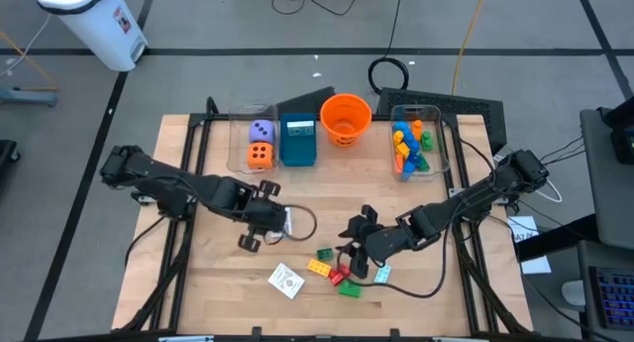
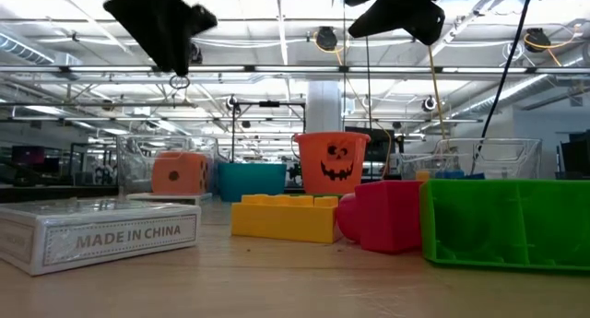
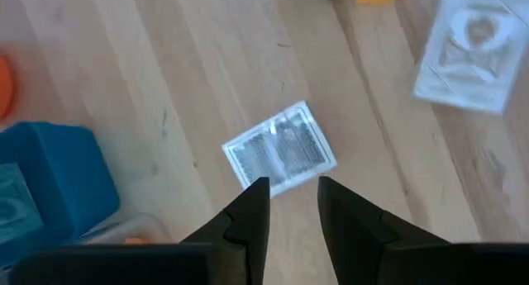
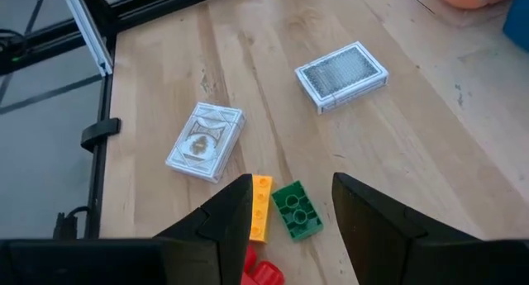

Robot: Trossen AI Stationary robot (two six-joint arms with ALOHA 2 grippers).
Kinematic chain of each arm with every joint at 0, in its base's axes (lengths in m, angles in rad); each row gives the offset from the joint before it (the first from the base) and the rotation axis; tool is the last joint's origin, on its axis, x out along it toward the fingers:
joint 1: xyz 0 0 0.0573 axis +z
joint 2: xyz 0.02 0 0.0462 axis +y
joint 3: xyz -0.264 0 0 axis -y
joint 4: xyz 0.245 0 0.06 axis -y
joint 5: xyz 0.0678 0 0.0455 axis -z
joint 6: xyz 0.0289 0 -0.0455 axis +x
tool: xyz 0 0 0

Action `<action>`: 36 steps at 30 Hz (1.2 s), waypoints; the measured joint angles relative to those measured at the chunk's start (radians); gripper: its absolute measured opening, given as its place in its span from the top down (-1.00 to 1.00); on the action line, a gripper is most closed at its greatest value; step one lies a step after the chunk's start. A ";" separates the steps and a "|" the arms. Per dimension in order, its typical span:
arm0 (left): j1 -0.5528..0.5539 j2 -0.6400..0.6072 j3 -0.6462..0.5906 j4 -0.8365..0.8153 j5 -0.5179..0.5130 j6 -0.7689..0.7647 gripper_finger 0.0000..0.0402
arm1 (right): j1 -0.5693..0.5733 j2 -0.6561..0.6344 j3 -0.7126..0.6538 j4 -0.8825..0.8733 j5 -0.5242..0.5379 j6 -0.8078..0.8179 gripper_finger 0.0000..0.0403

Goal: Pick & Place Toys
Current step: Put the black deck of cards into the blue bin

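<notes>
Two white card packs lie flat on the wooden table: one [image 3: 281, 149] just past my left gripper's fingertips, also in the right wrist view [image 4: 341, 74], and one [image 1: 285, 280] near the front edge. A green brick [image 4: 296, 209] and a yellow brick [image 4: 261, 206] lie below my right gripper. Red [image 1: 339, 278], green [image 1: 350, 289] and pale blue [image 1: 381, 274] bricks lie beside them. My left gripper [image 3: 293, 186] is open and empty, raised above the table at centre left [image 1: 253, 238]. My right gripper [image 4: 291, 186] is open and empty, raised over the brick cluster [image 1: 359, 251].
At the far edge stand a clear bin with a purple die [image 1: 261, 132] and an orange die [image 1: 260, 156], a teal box [image 1: 297, 141], an orange bucket [image 1: 345, 119] and a clear bin [image 1: 413, 144] holding several bricks. Black frame rails run along both table sides.
</notes>
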 joint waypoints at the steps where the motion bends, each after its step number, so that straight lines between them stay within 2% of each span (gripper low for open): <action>1: 0.012 0.002 -0.009 0.016 0.011 -0.034 0.41 | -0.002 0.000 0.000 0.001 0.003 0.008 0.21; 6: 0.060 0.002 -0.104 0.181 0.171 -0.221 0.32 | -0.015 0.000 0.000 0.007 0.091 0.087 0.21; 8: 0.069 0.004 -0.144 0.239 0.217 -0.288 0.31 | -0.023 0.000 0.000 0.009 0.129 0.106 0.21; 11: 0.077 0.003 -0.198 0.418 0.251 -0.375 0.33 | -0.042 0.000 0.000 0.009 0.135 0.132 0.21; 16: 0.076 0.003 -0.300 0.668 0.260 -0.477 0.41 | -0.076 0.000 0.000 0.008 0.149 0.208 0.21; 22: 0.083 0.003 -0.428 0.739 0.161 -0.495 0.50 | -0.082 0.000 0.000 0.007 0.316 0.331 0.21; 26: 0.101 0.003 -0.501 0.831 0.134 -0.504 0.53 | -0.082 0.000 0.000 0.015 0.344 0.372 0.21; 30: 0.123 0.040 -0.515 0.886 0.136 -0.502 0.54 | -0.082 0.000 0.000 0.050 0.343 0.372 0.21; 36: 0.136 0.123 -0.510 0.943 0.196 -0.529 0.54 | -0.087 0.000 0.000 0.060 0.344 0.383 0.21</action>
